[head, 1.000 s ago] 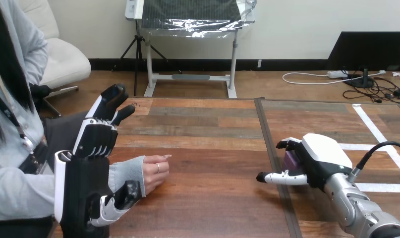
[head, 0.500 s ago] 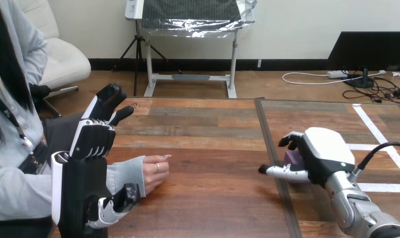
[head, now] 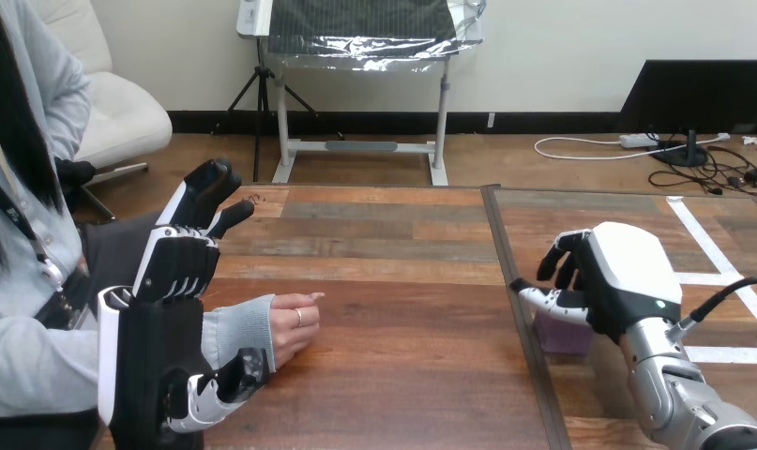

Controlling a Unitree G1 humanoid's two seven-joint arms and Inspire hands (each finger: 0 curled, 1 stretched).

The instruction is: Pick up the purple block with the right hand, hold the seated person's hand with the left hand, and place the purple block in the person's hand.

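Right robot hand [head: 616, 281] hangs half-open and empty over the purple block [head: 562, 336] near the surface's [head: 402, 272] right edge, likely lining up a grasp.

No readable text, no legible labels, numbers or signs

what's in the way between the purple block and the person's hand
Nothing visible. Bare table lies between the purple block, under the right hand, and the person's hand. The left hand stands beside the person's sleeve, off that path.
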